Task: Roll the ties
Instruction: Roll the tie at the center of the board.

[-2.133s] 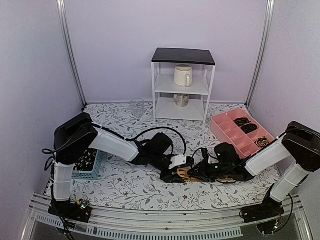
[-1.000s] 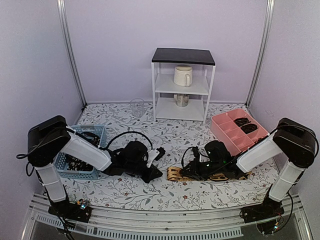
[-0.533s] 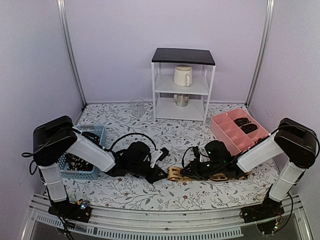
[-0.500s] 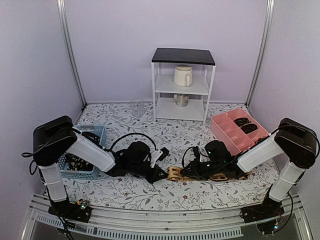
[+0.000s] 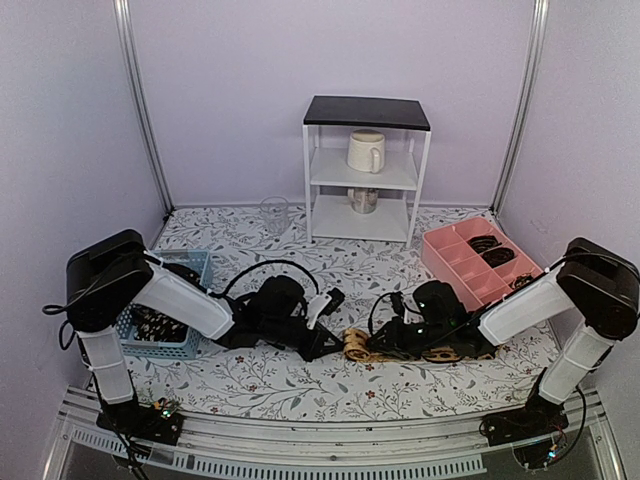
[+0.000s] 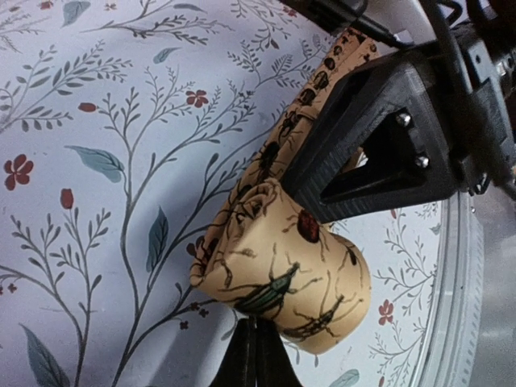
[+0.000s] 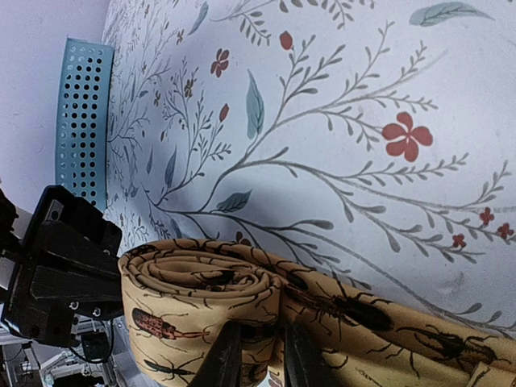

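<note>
My left gripper point(image 6: 254, 356) was pinched shut, its two fingers pressed together with only a hairline between them. The tips touched the lower edge of the rolled end of the tan tie point(image 6: 278, 282), and I could not tell whether any fabric was caught between them. The tie, printed with beetles and other insects, lay on the floral tablecloth point(image 5: 260, 385) near the front middle of the table, between my two grippers. One end was wound into a short, fat coil, and the rest ran flat toward my right, under my right arm. My right gripper point(image 7: 258, 359) sat just beside the coil at a narrow width, with a fold of the tie lying between its fingers point(image 7: 222, 359) where the flat length met the roll. From my left wrist, one of those black fingers lay across the fabric, touching the coil's far side. The blue basket point(image 5: 190, 262) stood well apart on my left, with dark things inside. The pink tray point(image 5: 455, 262) stood to the right and farther back, with dark rolled ties point(image 5: 484, 243) in compartments along its right side.
</note>
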You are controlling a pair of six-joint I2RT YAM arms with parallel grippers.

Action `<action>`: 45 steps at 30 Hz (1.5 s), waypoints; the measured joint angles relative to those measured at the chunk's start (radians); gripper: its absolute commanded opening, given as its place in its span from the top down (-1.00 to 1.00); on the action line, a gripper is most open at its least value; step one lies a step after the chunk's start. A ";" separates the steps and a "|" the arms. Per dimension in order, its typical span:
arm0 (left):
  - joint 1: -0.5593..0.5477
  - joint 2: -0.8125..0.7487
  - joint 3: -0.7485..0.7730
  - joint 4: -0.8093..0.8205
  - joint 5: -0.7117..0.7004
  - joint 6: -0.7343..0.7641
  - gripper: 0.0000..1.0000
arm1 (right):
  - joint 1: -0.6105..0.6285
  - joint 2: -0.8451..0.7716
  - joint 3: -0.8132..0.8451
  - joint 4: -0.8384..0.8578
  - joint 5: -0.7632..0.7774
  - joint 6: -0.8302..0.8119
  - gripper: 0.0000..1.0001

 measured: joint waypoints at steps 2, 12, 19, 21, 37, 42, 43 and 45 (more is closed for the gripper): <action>0.000 0.000 0.008 -0.002 0.004 0.000 1.00 | -0.001 -0.006 -0.003 -0.005 0.006 -0.002 0.61; -0.008 0.009 0.055 -0.009 0.023 0.001 1.00 | -0.010 -0.037 -0.029 -0.031 0.031 -0.014 0.61; -0.014 0.028 0.083 -0.022 0.027 0.003 1.00 | -0.012 -0.058 -0.045 -0.040 0.050 -0.020 0.62; -0.015 0.030 0.091 -0.028 0.029 0.003 1.00 | -0.012 -0.063 -0.049 -0.042 0.053 -0.023 0.65; -0.023 0.047 0.138 -0.057 0.037 0.003 1.00 | -0.012 -0.102 -0.064 -0.074 0.085 -0.064 0.97; -0.026 0.051 0.150 -0.063 0.040 0.003 1.00 | -0.012 -0.101 -0.063 -0.073 0.058 -0.090 1.00; -0.026 0.052 0.151 -0.064 0.040 0.003 1.00 | -0.012 -0.099 -0.060 -0.072 0.047 -0.095 1.00; -0.026 0.052 0.153 -0.066 0.040 0.003 1.00 | -0.012 -0.091 -0.053 -0.069 0.033 -0.102 1.00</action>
